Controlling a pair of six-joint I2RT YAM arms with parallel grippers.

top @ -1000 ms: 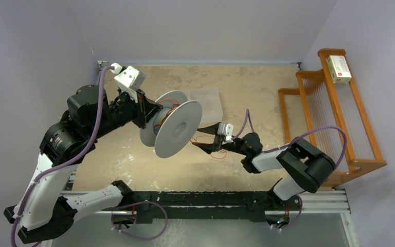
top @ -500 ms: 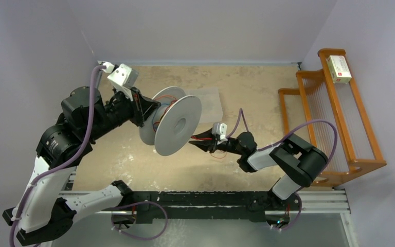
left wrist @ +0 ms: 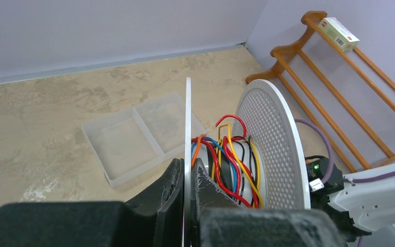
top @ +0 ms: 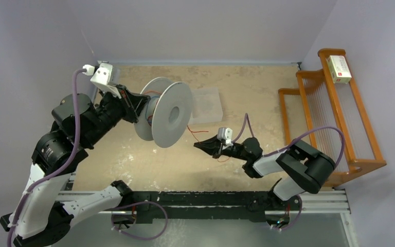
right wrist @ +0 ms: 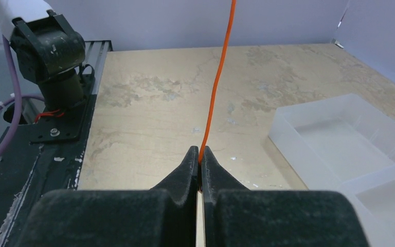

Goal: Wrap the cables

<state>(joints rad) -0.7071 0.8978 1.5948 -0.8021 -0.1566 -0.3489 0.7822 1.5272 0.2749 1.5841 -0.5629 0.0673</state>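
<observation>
A grey double-disc spool point(top: 165, 114) is held up off the table on its edge. My left gripper point(top: 140, 105) is shut on the rim of its thin left disc point(left wrist: 187, 113). Red, yellow, blue, black and orange cables point(left wrist: 226, 154) lie wound between that disc and the perforated one point(left wrist: 272, 139). One thin red-orange cable point(top: 197, 133) runs from the spool to my right gripper point(top: 199, 146), low over the table at the right of the spool. In the right wrist view that gripper point(right wrist: 200, 157) is shut on the cable point(right wrist: 217, 77), which rises straight up from the fingertips.
A clear two-compartment plastic tray point(top: 205, 105) sits behind the spool, also seen as the tray point(right wrist: 349, 139) ahead of my right fingers. An orange wooden rack point(top: 334, 113) stands at the right with a small white-and-red box point(top: 338, 68) on top. A black rail point(top: 211, 198) lines the near edge.
My right gripper has closed on the red-orange cable. The left arm has carried the spool left and back, away from the right gripper, so the cable now spans a wider gap.
</observation>
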